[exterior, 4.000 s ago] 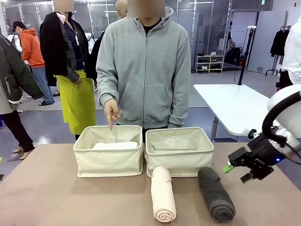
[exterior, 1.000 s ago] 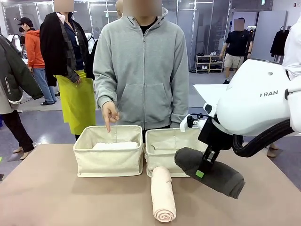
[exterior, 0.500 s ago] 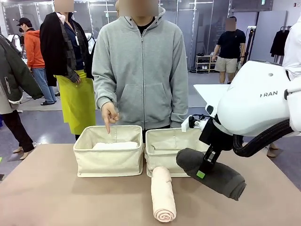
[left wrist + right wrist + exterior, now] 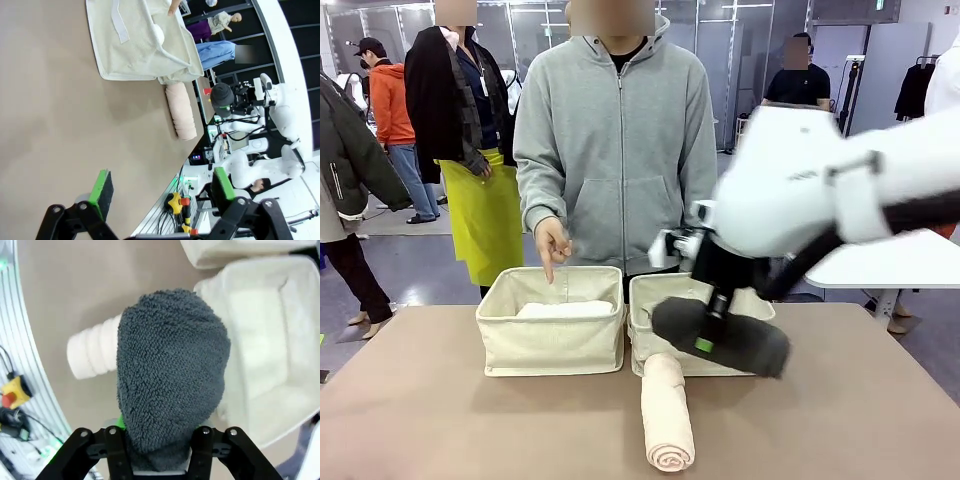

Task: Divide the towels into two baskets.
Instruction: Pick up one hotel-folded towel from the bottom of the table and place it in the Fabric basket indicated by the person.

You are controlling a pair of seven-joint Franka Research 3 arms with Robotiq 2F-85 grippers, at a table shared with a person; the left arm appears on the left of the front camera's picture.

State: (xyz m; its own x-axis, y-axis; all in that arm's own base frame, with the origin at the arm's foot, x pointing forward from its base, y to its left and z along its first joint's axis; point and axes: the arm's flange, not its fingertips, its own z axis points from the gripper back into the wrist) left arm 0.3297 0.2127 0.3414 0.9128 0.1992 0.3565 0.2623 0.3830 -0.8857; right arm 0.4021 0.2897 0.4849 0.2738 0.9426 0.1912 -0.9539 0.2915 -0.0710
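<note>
One grey towel (image 4: 745,347), pinched by the right gripper (image 4: 708,338) at frame middle, could snag the rim of the right basket (image 4: 655,335) (it's long) and tumble out. The left gripper (image 4: 162,186) gapes wide.

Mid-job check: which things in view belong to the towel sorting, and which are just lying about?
Job: dark grey towel, held by right gripper; peach-pink towel; white towel in left basket; right basket.
Lying about: yellow stop-button box; white side table.

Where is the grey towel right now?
In the front view, the grey towel hangs in the right fingers, before the right basket, above the pink towel.
</note>
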